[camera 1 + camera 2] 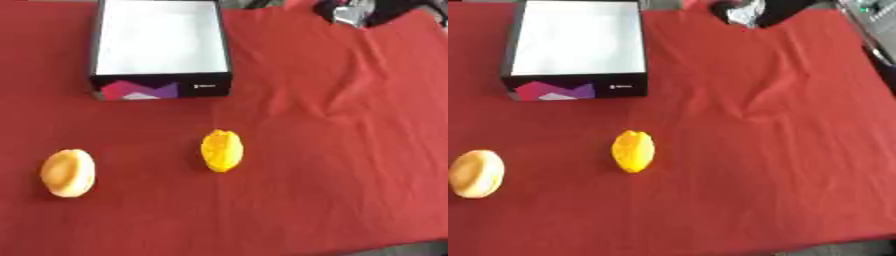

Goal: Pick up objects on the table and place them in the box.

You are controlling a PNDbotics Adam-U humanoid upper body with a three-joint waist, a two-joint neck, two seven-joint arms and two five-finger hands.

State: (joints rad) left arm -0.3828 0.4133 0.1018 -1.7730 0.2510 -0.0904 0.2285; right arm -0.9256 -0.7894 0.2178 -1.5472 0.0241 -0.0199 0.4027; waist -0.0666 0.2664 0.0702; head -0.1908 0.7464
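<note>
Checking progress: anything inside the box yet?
Nothing visible: the box shows only a bare white floor. The strip just behind its near wall is hidden from the camera. Both yellow items lie on the red cloth.

Your box [161,88] sits open at the far left of the desk [350,165], which is draped in red cloth; its inside is white and its black front carries pink and purple shapes. Nearer you, a ridged yellow object [221,150] lies near the middle, and well to its left lies a paler, rounded yellow one [67,173].
</note>
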